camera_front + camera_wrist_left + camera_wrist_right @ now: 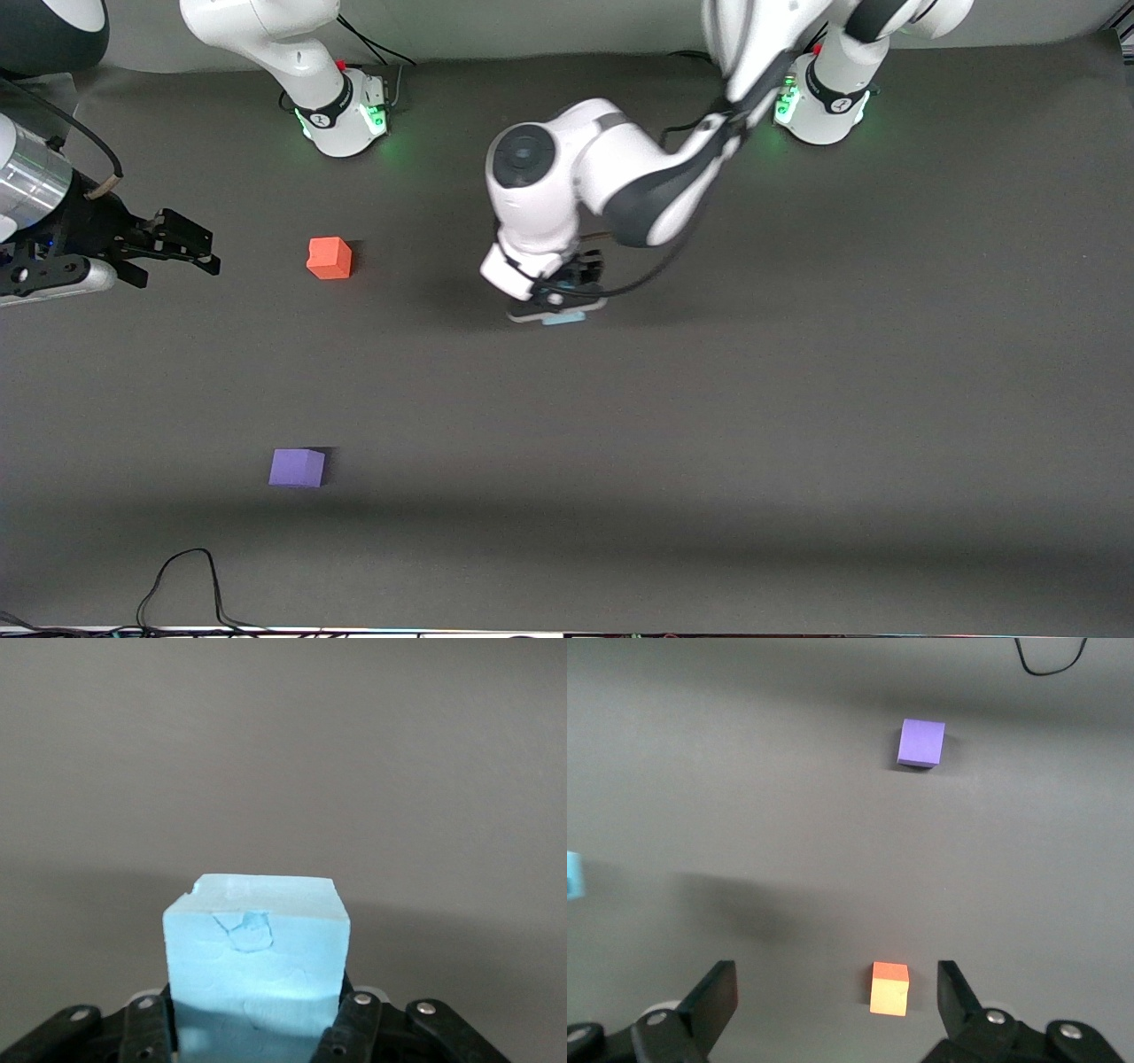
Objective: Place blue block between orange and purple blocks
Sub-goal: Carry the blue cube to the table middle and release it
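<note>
The left gripper (567, 297), at the centre of the front view, pinches the blue block (255, 979), a cube with no long axis, held square. The orange block (330, 258) sits at centre left and the purple block (298, 467) at lower left, well apart. The right gripper (182, 241) waits at the left edge, fingers spread. The dark grey table (797, 399) fills the frame.

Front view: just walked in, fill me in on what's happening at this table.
The left gripper is shut on the blue block near the middle of the table. The orange block and the purple block sit apart toward the right arm's end, the purple one nearer the camera. The right gripper waits open, high above the table.
</note>
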You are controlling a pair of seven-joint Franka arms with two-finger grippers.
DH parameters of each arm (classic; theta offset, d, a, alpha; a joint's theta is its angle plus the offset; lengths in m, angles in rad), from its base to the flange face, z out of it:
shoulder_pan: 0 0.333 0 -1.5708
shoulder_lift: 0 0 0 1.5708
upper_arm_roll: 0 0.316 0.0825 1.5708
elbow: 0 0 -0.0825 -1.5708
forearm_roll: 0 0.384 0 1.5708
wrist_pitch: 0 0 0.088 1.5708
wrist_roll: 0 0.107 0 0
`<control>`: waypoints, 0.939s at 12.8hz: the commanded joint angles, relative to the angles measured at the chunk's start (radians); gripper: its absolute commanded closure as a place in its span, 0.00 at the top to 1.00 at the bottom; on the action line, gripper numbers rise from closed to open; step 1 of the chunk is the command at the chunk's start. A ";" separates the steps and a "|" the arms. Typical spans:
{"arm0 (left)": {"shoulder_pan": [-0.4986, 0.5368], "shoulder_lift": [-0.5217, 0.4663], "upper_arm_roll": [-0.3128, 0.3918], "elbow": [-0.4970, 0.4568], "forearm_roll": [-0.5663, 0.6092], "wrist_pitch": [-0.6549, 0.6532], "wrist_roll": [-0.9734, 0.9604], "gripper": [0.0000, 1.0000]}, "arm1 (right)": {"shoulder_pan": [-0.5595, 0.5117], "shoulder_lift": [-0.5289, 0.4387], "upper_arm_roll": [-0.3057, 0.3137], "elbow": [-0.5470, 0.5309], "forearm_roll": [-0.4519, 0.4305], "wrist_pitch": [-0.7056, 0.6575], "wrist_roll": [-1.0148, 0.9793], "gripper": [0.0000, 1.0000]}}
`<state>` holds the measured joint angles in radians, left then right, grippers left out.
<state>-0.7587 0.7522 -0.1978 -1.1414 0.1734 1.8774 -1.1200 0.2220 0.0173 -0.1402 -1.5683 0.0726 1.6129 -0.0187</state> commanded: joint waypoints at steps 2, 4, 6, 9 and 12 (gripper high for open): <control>-0.076 0.145 0.020 0.065 0.029 0.124 -0.043 0.35 | -0.001 0.013 -0.004 0.028 0.018 0.001 -0.003 1.00; -0.086 0.191 0.020 0.058 0.031 0.186 -0.044 0.35 | -0.001 0.018 -0.004 0.031 0.016 0.012 -0.003 1.00; -0.093 0.226 0.021 0.054 0.034 0.226 -0.044 0.35 | -0.004 0.021 -0.006 0.031 0.016 0.019 -0.006 1.00; -0.093 0.245 0.021 0.022 0.035 0.238 -0.038 0.39 | -0.006 0.045 -0.006 0.071 0.015 0.021 0.002 1.00; -0.087 0.240 0.020 0.008 0.035 0.247 -0.034 1.00 | -0.012 0.065 -0.007 0.085 0.016 0.019 -0.010 1.00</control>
<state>-0.8365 1.0023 -0.1900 -1.1305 0.1886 2.1126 -1.1457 0.2195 0.0475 -0.1474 -1.5224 0.0726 1.6358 -0.0187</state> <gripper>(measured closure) 0.335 0.000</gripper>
